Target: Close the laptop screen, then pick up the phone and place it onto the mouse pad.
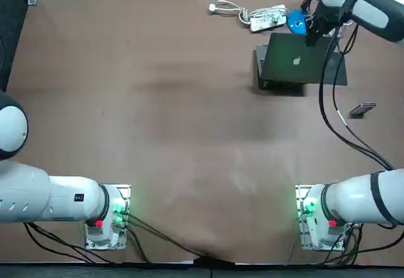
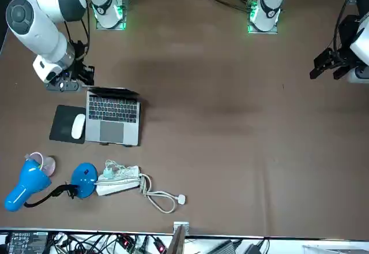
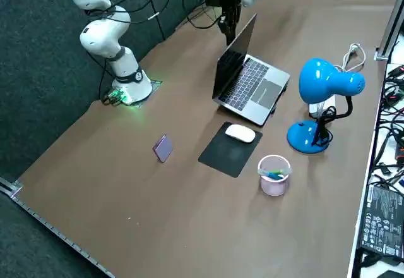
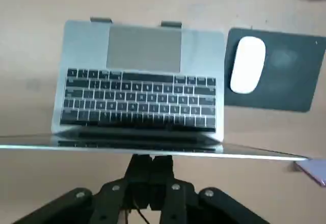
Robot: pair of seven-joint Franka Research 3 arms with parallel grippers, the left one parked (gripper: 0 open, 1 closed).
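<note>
The silver laptop (image 4: 140, 99) stands open near the table's far right, its lid (image 1: 295, 60) tilted forward over the keyboard (image 2: 112, 115). My right gripper (image 4: 150, 164) is shut, its fingertips just behind the lid's top edge (image 3: 243, 28); it hangs above the lid's rear in the top view (image 1: 314, 35). The black mouse pad (image 3: 230, 150) lies beside the laptop with a white mouse (image 3: 240, 133) on it. The phone (image 3: 163, 147) lies on the table nearer the robot, apart from the pad (image 1: 362, 109).
A blue desk lamp (image 3: 322, 95) and a pink cup (image 3: 273, 175) stand beyond the mouse pad. A white power strip with a coiled cable (image 1: 262, 18) lies at the far edge behind the laptop. Black cables hang from the right arm.
</note>
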